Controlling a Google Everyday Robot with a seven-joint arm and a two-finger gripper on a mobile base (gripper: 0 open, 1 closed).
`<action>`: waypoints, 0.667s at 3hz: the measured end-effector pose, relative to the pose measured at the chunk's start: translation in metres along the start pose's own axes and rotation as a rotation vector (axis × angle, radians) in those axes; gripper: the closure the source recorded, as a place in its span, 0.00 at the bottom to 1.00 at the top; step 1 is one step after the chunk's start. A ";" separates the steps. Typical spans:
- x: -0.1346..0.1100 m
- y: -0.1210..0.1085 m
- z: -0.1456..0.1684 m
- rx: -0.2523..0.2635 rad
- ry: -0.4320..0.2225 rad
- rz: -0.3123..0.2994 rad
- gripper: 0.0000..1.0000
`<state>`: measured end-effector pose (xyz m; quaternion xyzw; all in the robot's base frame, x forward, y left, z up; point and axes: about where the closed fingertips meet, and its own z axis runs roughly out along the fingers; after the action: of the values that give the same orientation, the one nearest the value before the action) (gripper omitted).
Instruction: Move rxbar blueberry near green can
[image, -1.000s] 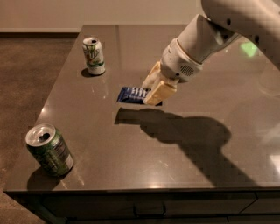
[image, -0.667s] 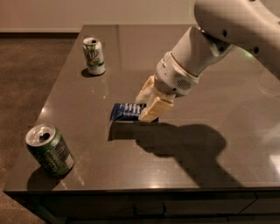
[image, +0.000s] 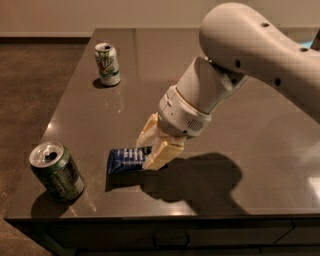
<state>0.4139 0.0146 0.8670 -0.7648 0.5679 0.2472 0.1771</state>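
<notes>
The rxbar blueberry (image: 125, 160), a flat dark-blue wrapper with white lettering, is held by its right end just above the dark tabletop (image: 260, 150). My gripper (image: 150, 150) is shut on it, its pale fingers (image: 159, 153) on either side of the bar's end. The green can (image: 56, 171), dark green with a silver top, stands upright at the table's front left corner, a short way left of the bar.
A white-and-light-green can (image: 107, 64) stands upright at the table's back left. My white arm (image: 250, 60) reaches in from the upper right. The table's front edge (image: 160, 216) lies below the bar.
My gripper has carried the bar toward the front left of the table, closer to the green can and lower toward the surface.
</notes>
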 end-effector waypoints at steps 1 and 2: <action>-0.016 0.012 0.020 -0.033 -0.017 -0.045 0.84; -0.025 0.018 0.032 -0.051 -0.034 -0.070 0.60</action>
<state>0.3847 0.0469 0.8555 -0.7843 0.5310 0.2684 0.1758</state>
